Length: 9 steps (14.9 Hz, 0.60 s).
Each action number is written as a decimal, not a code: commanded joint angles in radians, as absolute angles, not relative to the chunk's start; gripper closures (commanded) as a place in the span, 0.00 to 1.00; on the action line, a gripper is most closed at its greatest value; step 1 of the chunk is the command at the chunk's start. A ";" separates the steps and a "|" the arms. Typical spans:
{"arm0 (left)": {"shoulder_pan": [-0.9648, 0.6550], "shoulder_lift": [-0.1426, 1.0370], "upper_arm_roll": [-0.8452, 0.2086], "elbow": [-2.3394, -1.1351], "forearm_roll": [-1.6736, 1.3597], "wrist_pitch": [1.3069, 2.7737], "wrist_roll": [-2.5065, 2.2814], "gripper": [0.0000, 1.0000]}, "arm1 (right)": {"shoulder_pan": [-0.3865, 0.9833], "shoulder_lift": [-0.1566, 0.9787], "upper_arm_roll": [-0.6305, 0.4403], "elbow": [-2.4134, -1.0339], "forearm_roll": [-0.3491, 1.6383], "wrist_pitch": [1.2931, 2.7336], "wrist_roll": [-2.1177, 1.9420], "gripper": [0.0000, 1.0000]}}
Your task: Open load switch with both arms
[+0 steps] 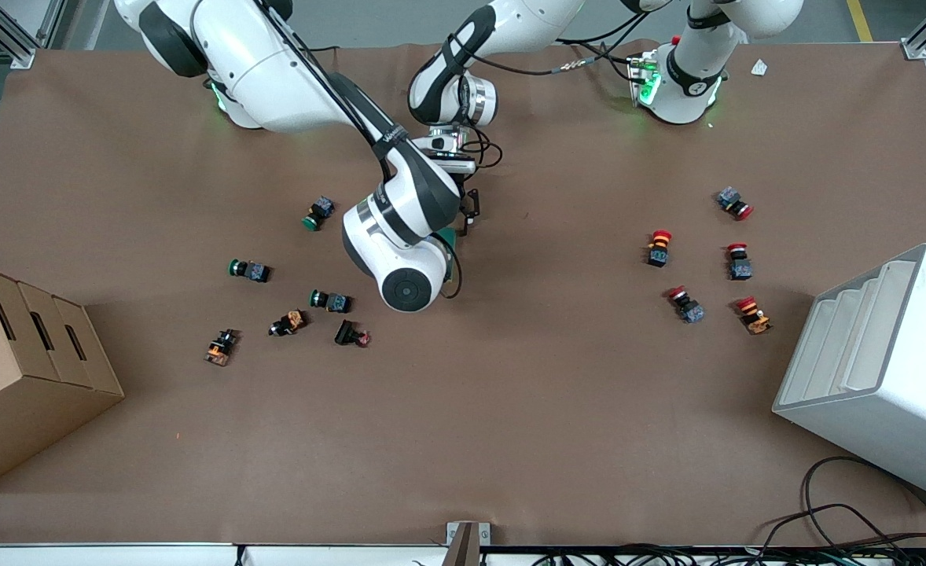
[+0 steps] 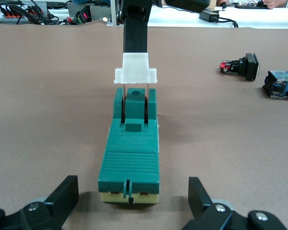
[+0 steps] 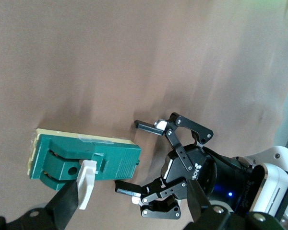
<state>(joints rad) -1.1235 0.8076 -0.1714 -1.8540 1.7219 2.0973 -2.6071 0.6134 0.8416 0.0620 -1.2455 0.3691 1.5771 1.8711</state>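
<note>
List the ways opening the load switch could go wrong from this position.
1. The left gripper is open, its fingers either side of the load switch but not clamped. If the toggle is pushed now, the block could slide or tip on the table.
2. The right gripper is open, with only one pad at the raised toggle end. That contact looks narrow, so the pad may slip off instead of moving the toggle.

I see even, bright overhead light on the brown paper-covered bench, soft shadows, sharp focus, no glare.
</note>
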 commanded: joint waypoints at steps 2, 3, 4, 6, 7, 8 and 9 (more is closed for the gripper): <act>-1.124 0.825 -0.170 -1.833 1.730 2.092 -2.617 0.00 | 0.618 0.831 0.072 -1.262 0.380 1.528 1.882 0.00; -1.124 0.824 -0.170 -1.833 1.727 2.092 -2.618 0.00 | 0.621 0.831 0.072 -1.264 0.380 1.525 1.884 0.00; -1.126 0.824 -0.170 -1.833 1.727 2.092 -2.619 0.00 | 0.623 0.833 0.072 -1.267 0.379 1.522 1.884 0.00; -1.126 0.825 -0.170 -1.833 1.726 2.085 -2.619 0.00 | 0.630 0.834 0.072 -1.276 0.380 1.528 1.885 0.00; -1.126 0.825 -0.170 -1.833 1.726 2.080 -2.619 0.00 | 0.643 0.836 0.072 -1.281 0.379 1.532 1.885 0.00; -1.126 0.825 -0.170 -1.833 1.726 2.080 -2.619 0.00 | 0.652 0.836 0.071 -1.288 0.376 1.537 1.885 0.00; -1.126 0.824 -0.172 -1.833 1.724 2.080 -2.619 0.00 | 0.652 0.836 0.071 -1.293 0.376 1.539 1.885 0.00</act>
<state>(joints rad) -1.1235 0.8077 -0.1716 -1.8535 1.7218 2.0948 -2.6080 0.6385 0.8446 0.0689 -1.2648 0.3691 1.5278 1.8714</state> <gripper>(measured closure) 0.000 0.000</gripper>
